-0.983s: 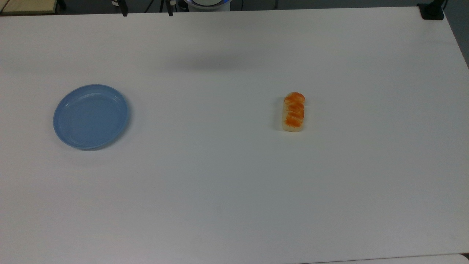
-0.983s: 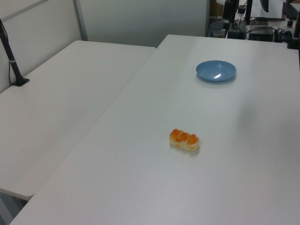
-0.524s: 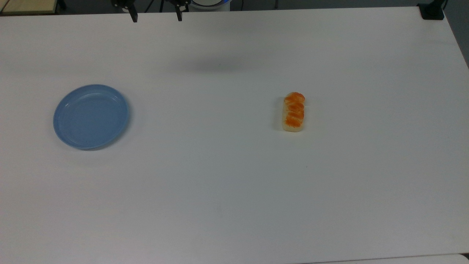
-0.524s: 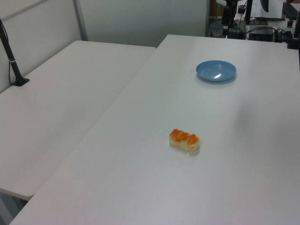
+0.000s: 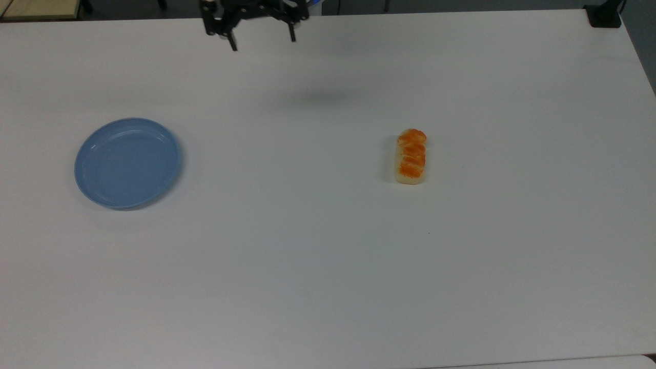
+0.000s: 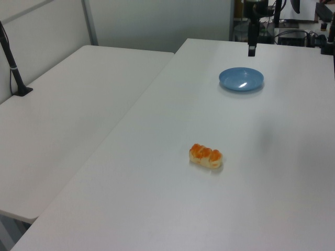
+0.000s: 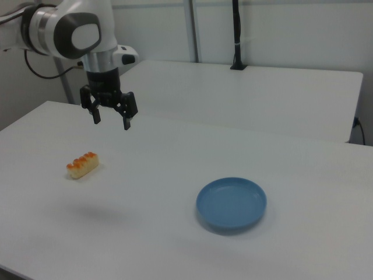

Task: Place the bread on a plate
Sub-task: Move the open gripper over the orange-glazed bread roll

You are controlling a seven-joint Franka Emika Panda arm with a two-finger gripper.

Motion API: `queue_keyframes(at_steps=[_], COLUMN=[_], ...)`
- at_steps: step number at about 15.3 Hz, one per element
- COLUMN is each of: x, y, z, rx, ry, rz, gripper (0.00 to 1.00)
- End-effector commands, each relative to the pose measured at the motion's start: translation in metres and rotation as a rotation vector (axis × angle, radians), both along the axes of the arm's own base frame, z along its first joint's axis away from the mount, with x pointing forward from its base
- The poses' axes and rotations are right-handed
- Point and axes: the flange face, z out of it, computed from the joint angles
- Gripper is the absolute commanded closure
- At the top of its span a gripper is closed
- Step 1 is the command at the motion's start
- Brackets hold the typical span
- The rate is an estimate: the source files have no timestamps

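The bread (image 5: 410, 156) is a small cream loaf with an orange-brown lobed top, lying on the white table right of centre in the top view; it also appears as the bread (image 6: 205, 156) and the bread (image 7: 82, 164). The plate (image 5: 127, 162), round and light blue, sits bare at the top view's left, seen too as the plate (image 6: 241, 79) and the plate (image 7: 231, 204). My gripper (image 5: 262, 43) hangs open high above the table's far edge, apart from both; in the right view the gripper (image 7: 111, 122) has nothing between its fingers.
The white table (image 5: 318, 266) spreads wide around both objects. A second table (image 6: 68, 120) adjoins it at the left view's left. A black post (image 7: 236, 35) stands at the back in the right view, and a black clamp (image 5: 605, 15) sits at the top view's far right corner.
My gripper has come into the top view from the far edge, moving rightward and toward the table's middle. Bread and plate have not moved.
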Motion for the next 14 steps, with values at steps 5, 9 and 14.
queue_keyframes(at_steps=[5,9,14], x=[0.008,0.022,0.028], y=[0.108,0.152,0.216], z=[-0.033,-0.067,-0.136], rx=[0.020,0.030,-0.071], ry=[-0.075,-0.087,-0.089], rz=[-0.108,-0.183,-0.286], gripper=[0.00,0.00,0.00])
